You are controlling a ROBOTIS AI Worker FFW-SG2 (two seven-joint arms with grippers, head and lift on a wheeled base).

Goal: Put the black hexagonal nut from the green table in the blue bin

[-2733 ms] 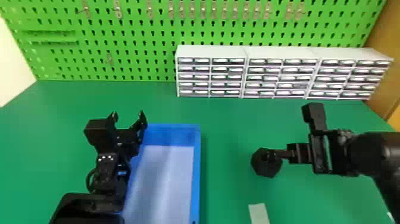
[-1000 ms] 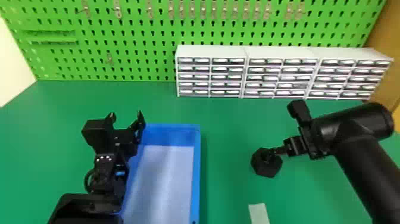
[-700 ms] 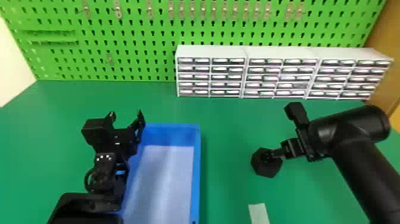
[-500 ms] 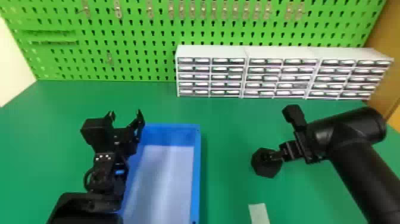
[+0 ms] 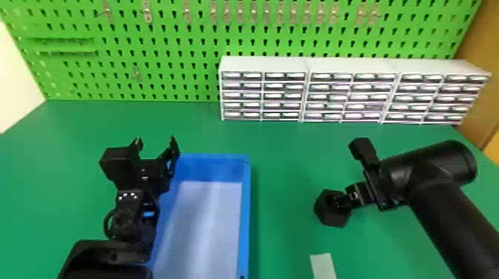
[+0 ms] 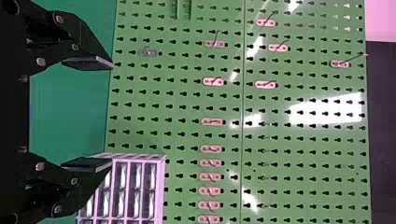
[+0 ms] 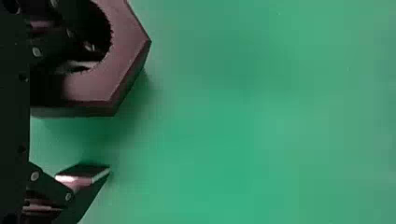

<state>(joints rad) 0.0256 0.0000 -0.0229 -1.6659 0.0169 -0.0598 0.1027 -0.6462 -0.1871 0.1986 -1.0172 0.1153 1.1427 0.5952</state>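
Far left: left end effector (image 5: 156, 143), fingers spread, nothing between them, over the left edge of the blue bin (image 5: 245, 207) and pointing toward the far side. No part in the job yet, by the look of it.

Bin next, open-topped, pale floor bare where visible. Right wall is the side facing the nut; a lift well over that rim looks needed.

Mid-right: black hexagonal nut (image 5: 330, 218), flat on the green surface (image 5: 282, 156), right of the bin and well apart from it. Drawer units (image 5: 345, 66) stand beyond, far side. Pale strip (image 5: 323, 265) lies nearer than the nut.

Right end effector (image 5: 339, 201) at the nut, coming in from the right. Fingers spread astride one side of the ring: one at the hole, whether down inside I cannot tell; the other outside, with a gap to the outer flat. No pinch.

Handling, my guess: stiff, chunky, fairly light if plastic, not fragile. Smooth flats could slip; the ridged hole edge may help the inner finger. Best hold: across the thick wall, pads square to a flat, down low. On a corner it would likely twist. One-sided hold, so expect the free side to sag. Close next, then raise level.
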